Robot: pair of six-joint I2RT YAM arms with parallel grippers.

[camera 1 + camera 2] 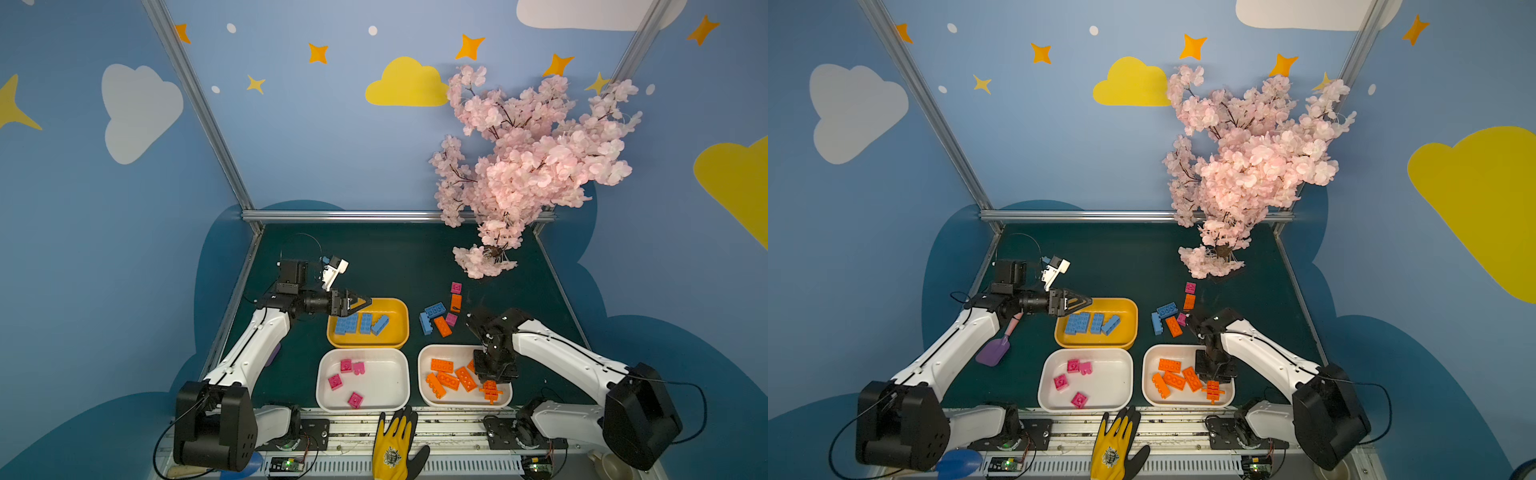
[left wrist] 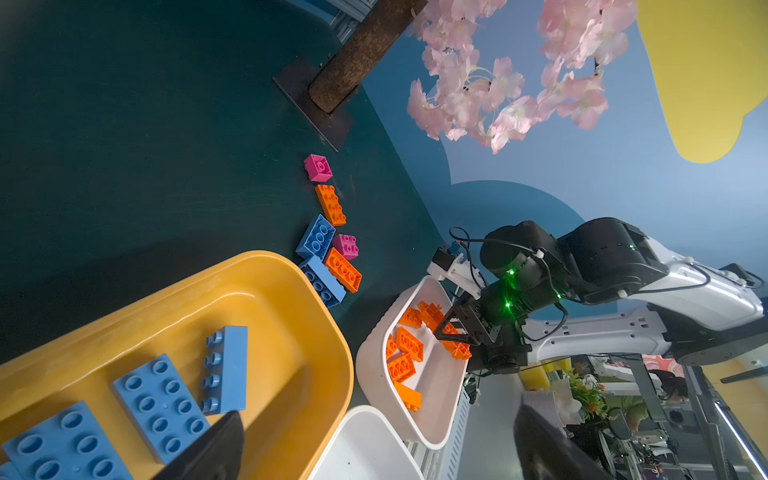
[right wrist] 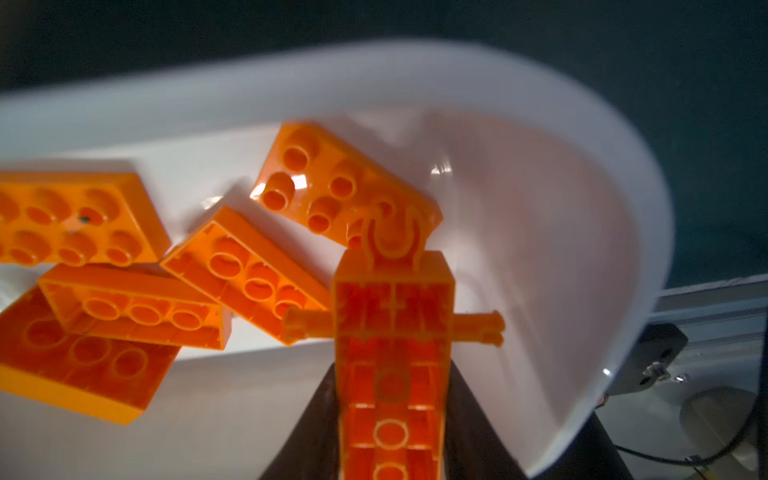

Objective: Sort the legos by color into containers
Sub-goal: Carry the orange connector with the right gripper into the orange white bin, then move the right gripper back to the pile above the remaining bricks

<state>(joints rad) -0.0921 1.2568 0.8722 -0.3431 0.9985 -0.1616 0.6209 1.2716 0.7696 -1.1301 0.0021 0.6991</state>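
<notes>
My left gripper (image 1: 360, 303) hangs open and empty over the far left corner of the yellow-orange tray (image 1: 400, 308), which holds several light-blue bricks (image 1: 360, 324). Magenta bricks (image 1: 345, 365) lie in the middle white tray (image 1: 390, 388). The right white tray (image 1: 427, 360) holds orange bricks (image 1: 448, 380). My right gripper (image 3: 390, 436) points down into this tray, its fingers pressed against both sides of the orange lattice piece (image 3: 392, 316), which shows in a top view too (image 1: 490, 390). Loose blue (image 1: 435, 309), orange (image 1: 442, 326) and magenta (image 1: 456, 287) bricks lie on the dark table behind the right tray.
A pink blossom tree (image 1: 528, 166) stands at the back right on a dark base (image 2: 316, 108). A yellow and black glove (image 1: 395, 444) lies on the front rail. A purple spade (image 1: 994, 351) rests under the left arm. Metal frame rails (image 1: 353, 215) edge the table.
</notes>
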